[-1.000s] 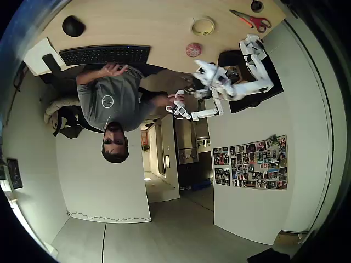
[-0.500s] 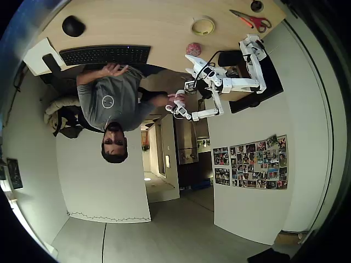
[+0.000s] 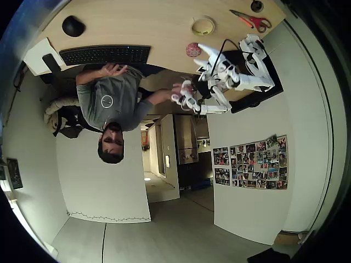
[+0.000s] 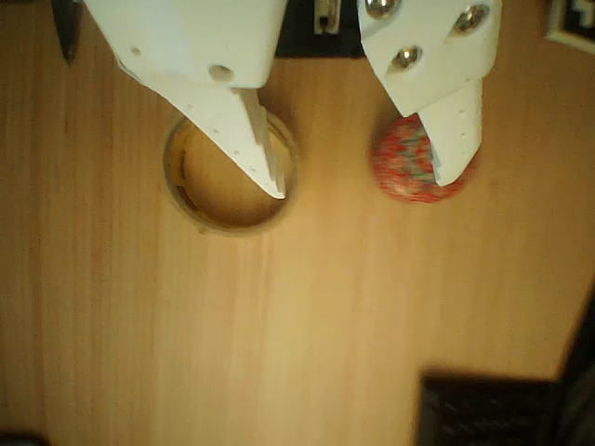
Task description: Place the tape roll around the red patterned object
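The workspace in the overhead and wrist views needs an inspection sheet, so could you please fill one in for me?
Surface: pale wooden table.
Job's things: tape roll flat on the wood, red patterned object beside it and apart; ring not yet around it.
Clutter: scissors, keyboard, mouse, dark round thing.
Claw: claw open above both, holding nothing.
Cables: a black cable arching over the arm.
Surroundings: person at the table edge; photos on a wall.
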Motion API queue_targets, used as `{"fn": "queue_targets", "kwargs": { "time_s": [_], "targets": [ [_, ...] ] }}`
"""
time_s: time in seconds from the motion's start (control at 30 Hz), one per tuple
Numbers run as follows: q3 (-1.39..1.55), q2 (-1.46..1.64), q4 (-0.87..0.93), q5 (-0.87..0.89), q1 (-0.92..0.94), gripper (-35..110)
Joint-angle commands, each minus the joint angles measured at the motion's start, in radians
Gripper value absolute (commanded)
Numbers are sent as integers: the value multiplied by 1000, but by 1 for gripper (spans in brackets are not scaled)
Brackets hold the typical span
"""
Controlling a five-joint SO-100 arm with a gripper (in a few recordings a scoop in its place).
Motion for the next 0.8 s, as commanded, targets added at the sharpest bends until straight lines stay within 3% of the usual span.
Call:
{"fn": "queue_targets", "kwargs": {
  "time_s": [0.0, 0.43, 0.63, 0.77],
  "targets": [
    [158, 29, -184, 11, 6, 40],
    [-51, -408, -183, 32, -9, 34],
    [-256, -549, -107, 6, 11, 1],
    [-318, -531, -25, -6, 11, 0]
  ]
}}
